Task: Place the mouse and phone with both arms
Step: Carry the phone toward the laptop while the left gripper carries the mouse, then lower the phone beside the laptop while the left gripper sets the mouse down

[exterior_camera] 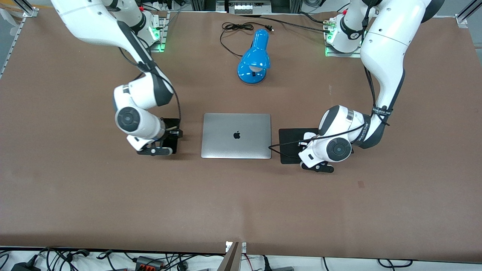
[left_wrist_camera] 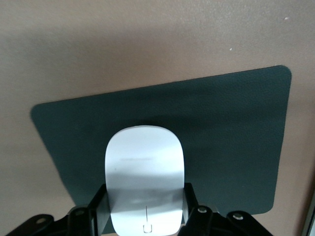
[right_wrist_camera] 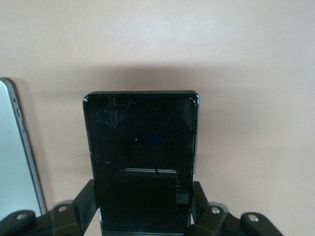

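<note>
Front view: your left gripper (exterior_camera: pixel 315 160) sits low over the mouse pad (exterior_camera: pixel 292 141) beside the laptop (exterior_camera: pixel 236 136), mid-table. Left wrist: fingers clamp the mouse (left_wrist_camera: pixel 145 179) above the pad. Right wrist: your right gripper (right_wrist_camera: pixel 145 209) clasps the phone (right_wrist_camera: pixel 142 162) over bare table. Placing step; next, lower gently and release

Looking like a robotics lab staged as an office desk. Spreading a wide brown matte table cover (exterior_camera: pixel 75 195) between aluminium frame rails (exterior_camera: pixel 28 8). Standing two large white jointed robot arms on green-lit white bases (exterior_camera: pixel 340 39) along the edge farthest from the front camera. Trailing black cables and power adapters (exterior_camera: pixel 147 260) under the edge nearest that camera. Lying about as desk props: a closed silver laptop (exterior_camera: pixel 236 135), a glossy blue desk lamp (exterior_camera: pixel 254 58), a square black mouse pad (left_wrist_camera: pixel 231 132).
</note>
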Robot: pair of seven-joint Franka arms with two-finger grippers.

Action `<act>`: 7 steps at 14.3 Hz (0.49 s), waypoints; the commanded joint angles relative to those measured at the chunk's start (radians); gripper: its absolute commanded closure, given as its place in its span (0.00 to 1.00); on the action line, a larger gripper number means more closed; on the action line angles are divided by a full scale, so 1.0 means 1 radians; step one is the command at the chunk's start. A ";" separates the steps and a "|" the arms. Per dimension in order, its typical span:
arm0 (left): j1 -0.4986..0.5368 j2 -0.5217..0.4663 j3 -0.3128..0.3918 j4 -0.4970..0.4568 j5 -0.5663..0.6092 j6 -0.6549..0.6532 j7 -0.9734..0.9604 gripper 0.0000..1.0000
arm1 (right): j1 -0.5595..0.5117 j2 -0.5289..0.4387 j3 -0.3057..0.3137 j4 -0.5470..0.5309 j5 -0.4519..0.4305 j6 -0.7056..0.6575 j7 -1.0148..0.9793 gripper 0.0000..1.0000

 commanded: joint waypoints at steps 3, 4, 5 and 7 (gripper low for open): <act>-0.003 0.015 -0.002 0.007 -0.026 0.007 -0.004 0.56 | 0.046 0.044 -0.006 0.014 0.008 0.034 0.040 0.71; -0.003 0.015 -0.002 0.007 -0.026 0.006 -0.004 0.56 | 0.052 0.057 -0.006 0.014 0.006 0.054 0.054 0.71; -0.003 0.015 -0.002 0.007 -0.025 0.006 -0.004 0.55 | 0.058 0.064 -0.006 0.014 0.006 0.063 0.054 0.71; -0.001 0.018 0.000 0.007 -0.032 0.006 -0.007 0.32 | 0.061 0.067 -0.006 0.014 0.005 0.065 0.053 0.71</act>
